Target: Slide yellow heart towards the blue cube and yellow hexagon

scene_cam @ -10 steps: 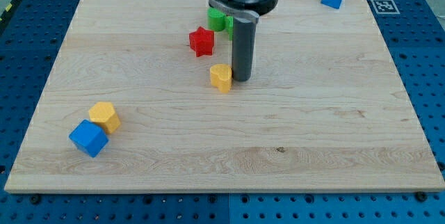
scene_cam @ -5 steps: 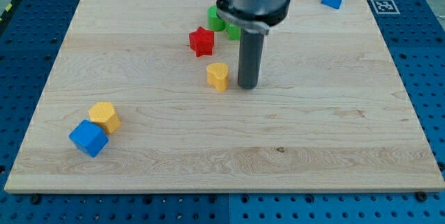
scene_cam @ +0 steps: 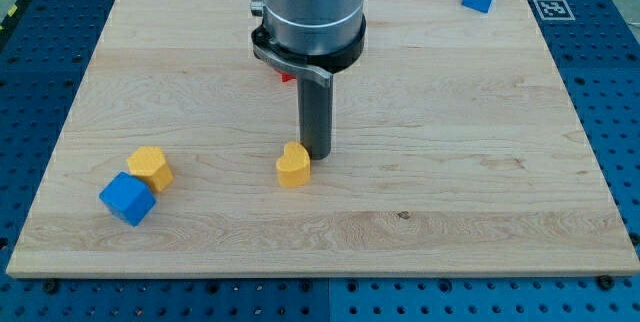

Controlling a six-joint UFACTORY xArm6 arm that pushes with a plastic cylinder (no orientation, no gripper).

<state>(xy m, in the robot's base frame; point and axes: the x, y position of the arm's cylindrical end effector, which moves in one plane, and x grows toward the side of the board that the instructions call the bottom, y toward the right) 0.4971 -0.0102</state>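
My tip point(scene_cam: 318, 153) now touches the yellow heart point(scene_cam: 293, 166), which has moved down-left toward the blue cube point(scene_cam: 127, 199) and yellow hexagon point(scene_cam: 150, 167). There is no gripper.

The yellow heart point(scene_cam: 293, 166) has slid toward 7 o'clock across the table, from beside the red star down to a spot nearer the yellow hexagon and blue cube. My tip point(scene_cam: 317, 152) has followed it, now touching its 1 o'clock edge. The arm body now covers the green blocks and most of the red star point(scene_cam: 287, 77).
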